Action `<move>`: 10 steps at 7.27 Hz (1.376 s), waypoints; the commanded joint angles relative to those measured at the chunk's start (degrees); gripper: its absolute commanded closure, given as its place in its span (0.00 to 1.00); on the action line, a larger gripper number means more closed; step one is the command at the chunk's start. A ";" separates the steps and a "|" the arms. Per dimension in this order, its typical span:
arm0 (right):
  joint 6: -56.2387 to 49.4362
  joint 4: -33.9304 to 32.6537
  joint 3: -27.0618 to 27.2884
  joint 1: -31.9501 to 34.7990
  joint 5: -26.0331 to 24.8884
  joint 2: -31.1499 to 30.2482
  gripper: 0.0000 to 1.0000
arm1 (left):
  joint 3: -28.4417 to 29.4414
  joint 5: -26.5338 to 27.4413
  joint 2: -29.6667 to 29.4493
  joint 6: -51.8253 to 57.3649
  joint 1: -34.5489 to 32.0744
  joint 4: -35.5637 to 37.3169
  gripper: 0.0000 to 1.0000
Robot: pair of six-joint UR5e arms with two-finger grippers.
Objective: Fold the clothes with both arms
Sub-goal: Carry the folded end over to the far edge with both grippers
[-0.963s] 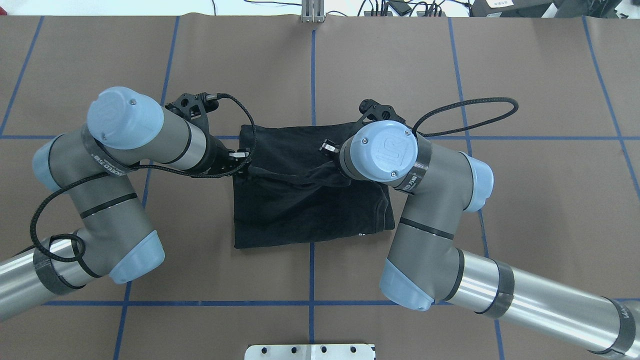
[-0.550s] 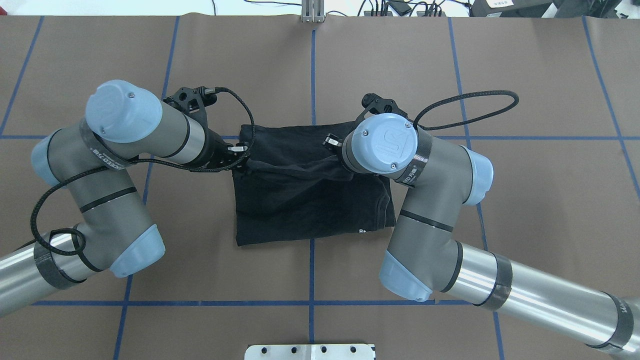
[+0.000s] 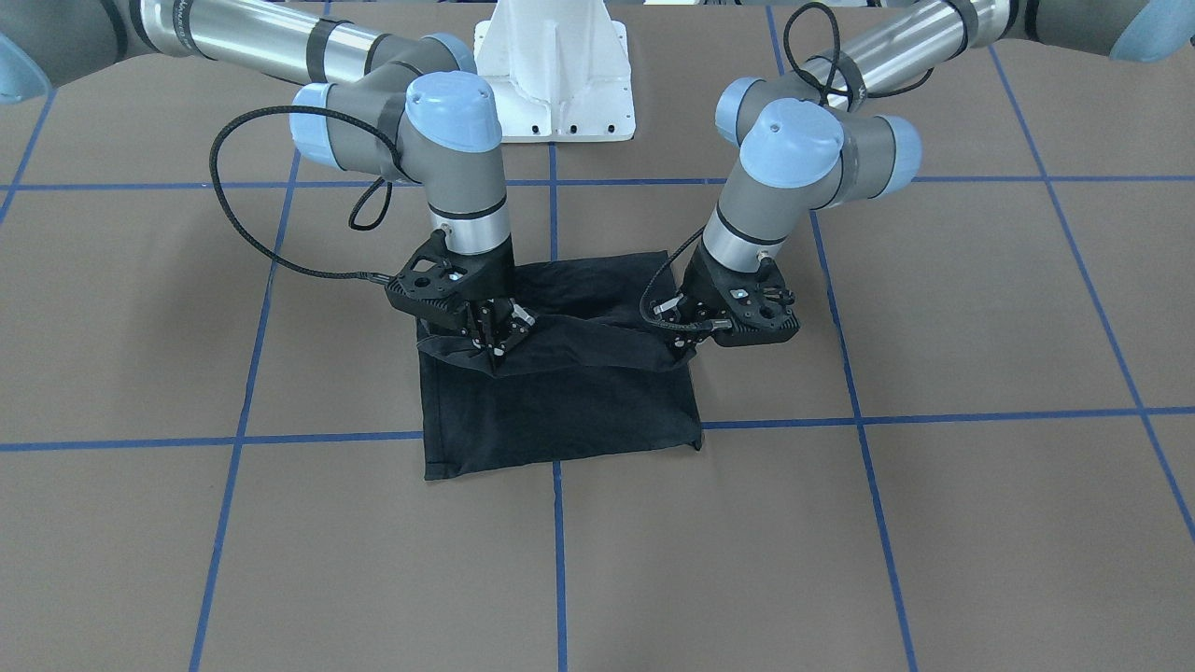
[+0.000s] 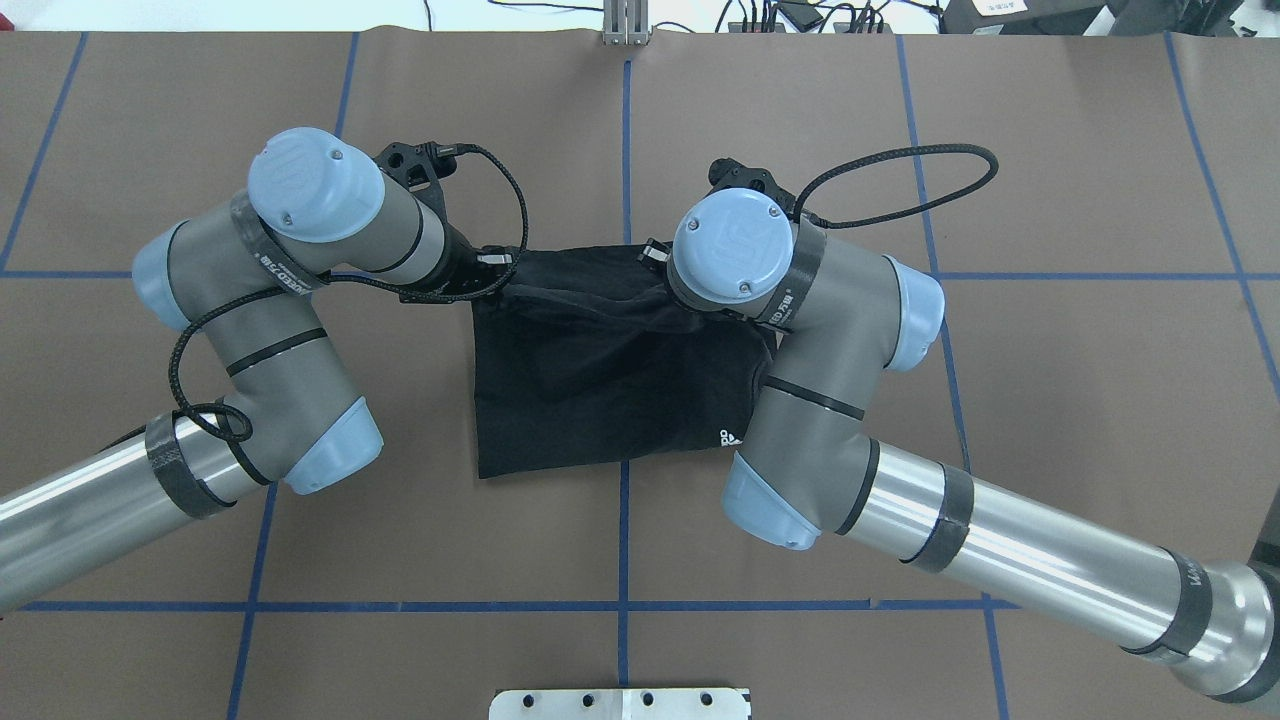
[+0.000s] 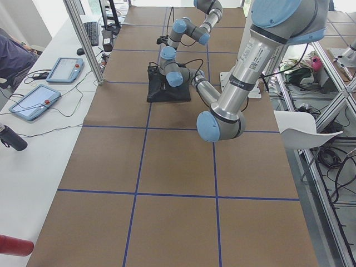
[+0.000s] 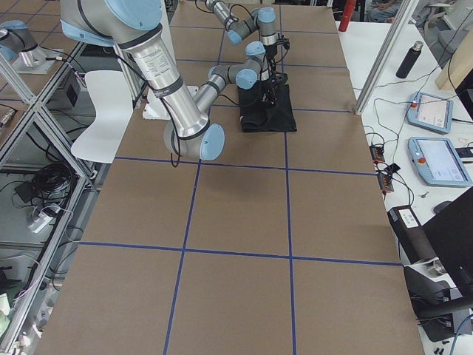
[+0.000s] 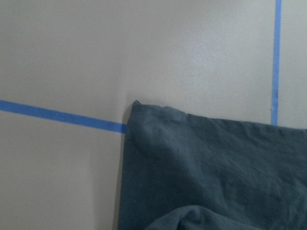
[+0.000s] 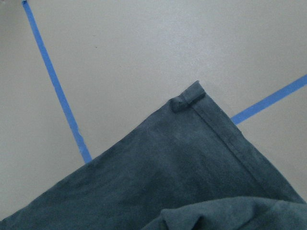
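The black T-shirt lies folded, plain side up, at the table's middle; it also shows in the front-facing view. A small white logo peeks out at its near right edge. My left gripper is shut on the shirt's raised edge at one side; it also shows from overhead. My right gripper is shut on the same raised edge at the other side. From overhead its fingers are hidden under the wrist. The held edge hangs taut between them above the lower layer. Both wrist views show a far shirt corner flat on the mat.
Blue tape lines cross the brown mat. The white base pedestal stands behind the shirt on the robot's side. Tablets and a bottle lie on the side table beyond the mat's edge.
Both grippers have carried the shirt's held edge away from the robot, toward the far edge of the shirt. The fold now covers more of the lower layer.
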 commanded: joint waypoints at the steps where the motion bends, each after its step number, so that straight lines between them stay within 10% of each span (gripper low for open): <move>1: -1.12 -0.06 -2.37 1.22 0.01 1.39 1.00 | 3.26 0.33 -1.38 1.05 -1.14 -0.07 1.00; 3: -1.30 -0.06 -4.91 1.58 0.01 2.88 1.00 | 5.12 0.42 -2.36 0.96 -1.23 -0.07 1.00; 4: -1.39 0.03 -7.01 1.76 0.01 4.20 1.00 | 5.82 0.33 -3.06 0.96 -1.23 -0.07 0.71; 5: -2.61 0.12 -9.73 2.54 0.97 5.69 0.34 | 7.65 0.42 -4.72 0.96 -1.32 -0.07 0.11; 6: -7.49 0.03 -12.72 4.11 3.06 8.32 0.01 | 7.84 0.68 -5.08 1.05 -1.84 -0.16 0.00; 8: -11.82 -0.41 -12.23 11.13 19.08 9.13 0.00 | 7.32 -2.29 -5.09 8.47 -5.17 -0.95 0.00; 10: -12.46 -0.67 -8.55 10.22 21.81 8.70 0.00 | 6.45 -5.90 -3.69 16.48 -7.03 -0.86 0.00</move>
